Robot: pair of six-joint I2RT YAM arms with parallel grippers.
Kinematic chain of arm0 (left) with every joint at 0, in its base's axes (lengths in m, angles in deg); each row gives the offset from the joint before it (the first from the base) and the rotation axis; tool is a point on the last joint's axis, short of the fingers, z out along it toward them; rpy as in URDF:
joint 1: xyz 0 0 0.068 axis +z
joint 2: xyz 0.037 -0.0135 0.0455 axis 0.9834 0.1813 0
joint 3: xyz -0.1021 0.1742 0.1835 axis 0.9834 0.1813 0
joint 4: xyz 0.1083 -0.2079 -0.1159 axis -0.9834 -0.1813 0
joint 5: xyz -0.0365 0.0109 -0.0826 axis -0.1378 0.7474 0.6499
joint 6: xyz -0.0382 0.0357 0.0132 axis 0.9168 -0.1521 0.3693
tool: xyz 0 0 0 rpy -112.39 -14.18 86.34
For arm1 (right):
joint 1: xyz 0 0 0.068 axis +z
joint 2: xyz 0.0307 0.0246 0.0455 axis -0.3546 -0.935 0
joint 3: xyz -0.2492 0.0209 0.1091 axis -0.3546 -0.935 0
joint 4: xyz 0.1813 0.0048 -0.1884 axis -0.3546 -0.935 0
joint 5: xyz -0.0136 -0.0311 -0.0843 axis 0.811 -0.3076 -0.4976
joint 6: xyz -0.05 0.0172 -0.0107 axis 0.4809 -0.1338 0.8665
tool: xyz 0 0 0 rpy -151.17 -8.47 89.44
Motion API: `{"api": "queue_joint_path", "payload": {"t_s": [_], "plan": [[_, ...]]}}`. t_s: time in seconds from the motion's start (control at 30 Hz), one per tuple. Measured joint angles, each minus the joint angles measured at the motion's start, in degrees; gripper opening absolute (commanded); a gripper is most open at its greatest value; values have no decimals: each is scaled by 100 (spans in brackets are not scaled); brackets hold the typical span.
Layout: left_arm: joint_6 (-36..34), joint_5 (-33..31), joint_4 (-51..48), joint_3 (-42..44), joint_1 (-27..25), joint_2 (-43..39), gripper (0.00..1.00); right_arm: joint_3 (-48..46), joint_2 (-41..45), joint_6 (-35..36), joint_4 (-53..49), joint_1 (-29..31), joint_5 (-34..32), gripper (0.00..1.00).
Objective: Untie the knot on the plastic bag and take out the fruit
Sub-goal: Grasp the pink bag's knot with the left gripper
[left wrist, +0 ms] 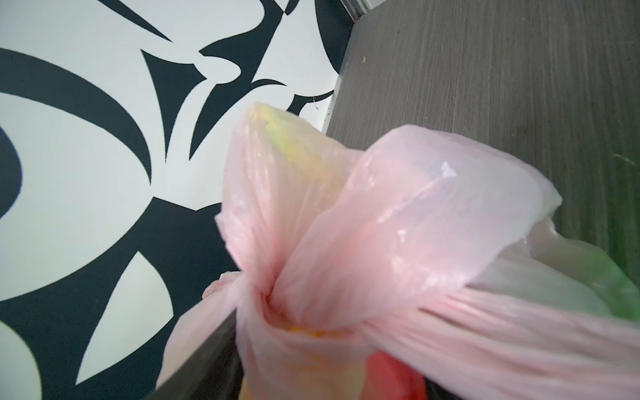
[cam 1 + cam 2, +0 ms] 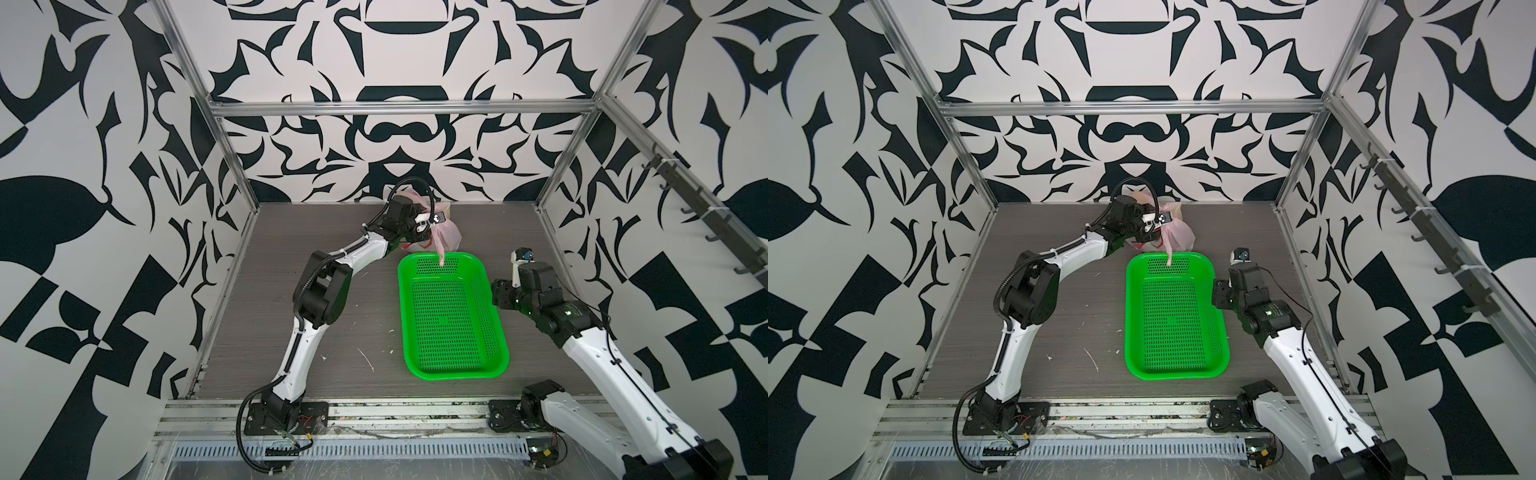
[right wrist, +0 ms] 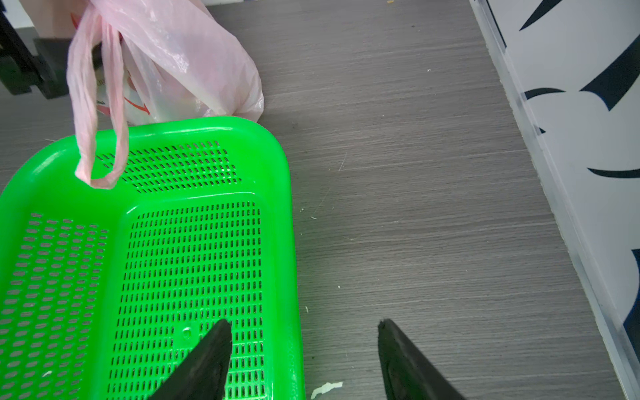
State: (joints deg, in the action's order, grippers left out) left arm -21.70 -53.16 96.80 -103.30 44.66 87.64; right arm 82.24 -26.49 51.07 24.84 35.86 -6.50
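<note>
The pale pink plastic bag (image 2: 451,235) (image 2: 1183,237) stands at the back of the table, just behind the green basket. Its knot (image 1: 311,311) fills the space between the jaws of my left gripper (image 2: 428,222) (image 2: 1152,222). The jaws stand wide, and plastic lies against one dark finger (image 1: 204,349). One handle loop (image 3: 97,121) hangs over the basket's far end. The fruit shows only through the plastic, as a yellow shape (image 1: 287,142) and a red one (image 1: 391,377). My right gripper (image 3: 304,325) (image 2: 496,291) is open and empty over the basket's right rim.
The green perforated basket (image 2: 457,374) (image 3: 207,126) lies empty in the middle right of the table. Patterned walls and metal frame posts close in the back and sides. Small white scraps (image 2: 365,359) lie on the grey table.
</note>
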Motion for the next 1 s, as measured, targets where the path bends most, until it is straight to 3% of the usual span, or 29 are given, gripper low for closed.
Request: {"api": "queue_joint_path", "payload": {"t_s": [0.37, 0.57, 0.83, 1.0], "plan": [[42, -109, 785, 435, -15, 0, 54, -20, 0, -42, 20, 0, -17, 69], [101, -181, 1121, 669, -17, -2, 25, -20, 0, -59, 24, 0, -20, 69], [116, -557, 1687, 1023, -17, -33, 2, -20, 61, -66, 66, 0, -20, 68], [74, -1049, 2168, 1305, -46, -61, 0, -20, 70, -66, 79, 2, -17, 68]]}}
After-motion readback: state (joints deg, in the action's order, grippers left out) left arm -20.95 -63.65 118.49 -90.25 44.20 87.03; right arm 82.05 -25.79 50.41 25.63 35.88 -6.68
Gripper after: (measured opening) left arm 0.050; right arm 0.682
